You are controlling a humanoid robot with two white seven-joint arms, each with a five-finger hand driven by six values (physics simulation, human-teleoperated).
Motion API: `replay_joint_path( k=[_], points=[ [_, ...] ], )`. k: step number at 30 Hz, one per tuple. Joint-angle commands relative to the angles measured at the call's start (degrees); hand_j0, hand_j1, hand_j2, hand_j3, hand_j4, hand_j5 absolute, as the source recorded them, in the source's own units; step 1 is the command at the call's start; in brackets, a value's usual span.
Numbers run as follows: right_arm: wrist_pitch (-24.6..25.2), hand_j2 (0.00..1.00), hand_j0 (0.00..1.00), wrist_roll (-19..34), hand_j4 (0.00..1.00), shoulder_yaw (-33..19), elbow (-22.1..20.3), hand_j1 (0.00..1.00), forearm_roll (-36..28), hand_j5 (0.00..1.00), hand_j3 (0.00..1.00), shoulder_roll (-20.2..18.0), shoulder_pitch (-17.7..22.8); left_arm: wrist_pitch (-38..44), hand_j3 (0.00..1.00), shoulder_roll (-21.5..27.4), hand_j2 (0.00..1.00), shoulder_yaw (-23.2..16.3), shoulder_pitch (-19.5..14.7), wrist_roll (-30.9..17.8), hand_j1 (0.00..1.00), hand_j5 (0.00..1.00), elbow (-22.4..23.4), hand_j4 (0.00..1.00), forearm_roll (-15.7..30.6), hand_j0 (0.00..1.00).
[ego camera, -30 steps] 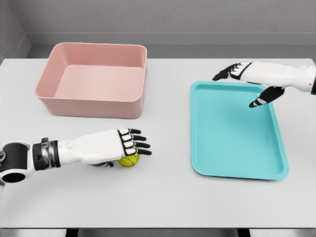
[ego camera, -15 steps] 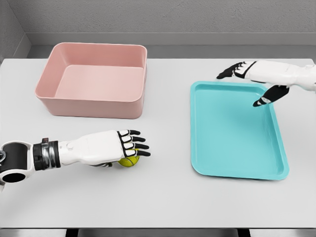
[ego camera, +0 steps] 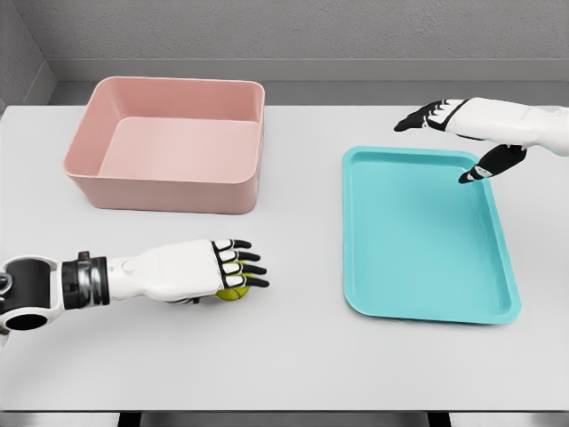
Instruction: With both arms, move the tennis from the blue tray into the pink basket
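Compared with a second ago, the left hand (ego camera: 218, 267) has stayed in about the same place and its fingers have curled down over the tennis ball (ego camera: 233, 292), with more of the ball showing between them now. The right hand (ego camera: 462, 124) has moved a little farther from the robot, its fingers now just beyond the far edge of the blue tray (ego camera: 427, 233).

The pink basket (ego camera: 169, 142) stands at the far left of the white table (ego camera: 293, 356) and holds nothing. The blue tray lies on the right side, flat, and also holds nothing.

The tennis ball rests on the table near the robot, in front of the basket and left of the tray but well apart from both. It is yellow-green, and only a little of it peeks out between and beneath the left hand's fingers. That hand lies palm down over the ball with its fingers bent over the top; whether they actually clasp it cannot be told. The right hand's fingers are spread and relaxed, thumb pointing down, gripping nothing.
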Motion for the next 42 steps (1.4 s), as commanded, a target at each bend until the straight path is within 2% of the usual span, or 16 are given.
replay_joint_path(
  k=[1, 10, 12, 15, 20, 23, 42],
  points=[
    [0.14, 1.0, 1.0, -0.05, 1.0, 0.0, -0.07, 1.0, -0.39, 1.0, 1.0, 0.04, 0.0, 0.04, 1.0, -0.05, 1.0, -0.04, -0.26, -0.19, 1.0, 1.0, -0.01, 1.0, -0.35, 1.0],
    [0.14, 1.0, 1.0, -0.05, 1.0, 0.17, -0.33, 1.0, -0.39, 1.0, 1.0, 0.13, 0.79, 0.04, 1.0, -0.23, 1.0, -0.04, -0.53, 0.07, 1.0, 1.0, 0.08, 1.0, -0.35, 1.0],
    [0.14, 1.0, 1.0, -0.05, 1.0, 0.17, -0.33, 1.0, -0.39, 1.0, 1.0, 0.13, 0.79, 0.04, 1.0, -1.9, 1.0, -0.04, -0.35, 0.07, 1.0, 1.0, 0.08, 1.0, -0.43, 1.0],
    [0.14, 1.0, 1.0, -0.05, 1.0, 0.17, -0.42, 1.0, -0.39, 1.0, 1.0, 0.04, 0.79, 0.04, 1.0, -1.9, 1.0, -0.83, -0.44, -0.02, 1.0, 1.0, 0.08, 1.0, -0.52, 1.0],
    [0.14, 1.0, 1.0, -0.05, 1.0, -0.18, -0.33, 1.0, -0.39, 1.0, 1.0, -1.28, 0.79, 0.04, 1.0, -1.81, 1.0, -0.92, -0.26, 0.07, 1.0, 1.0, 0.08, 1.0, -0.52, 1.0],
    [0.14, 1.0, 1.0, -0.05, 1.0, -0.18, -0.25, 1.0, -0.39, 1.0, 1.0, -1.28, 0.79, 0.04, 0.9, -1.46, 0.9, -0.83, -0.26, 0.07, 0.9, 0.9, 0.08, 0.9, -0.52, 0.9],
    [0.14, 1.0, 1.0, -0.05, 1.0, -0.18, -0.33, 1.0, -0.39, 1.0, 1.0, -1.72, 0.79, 0.04, 0.91, 0.56, 0.91, -0.66, -0.44, 0.16, 0.91, 0.91, 0.78, 0.91, -0.7, 0.91]
  ],
)
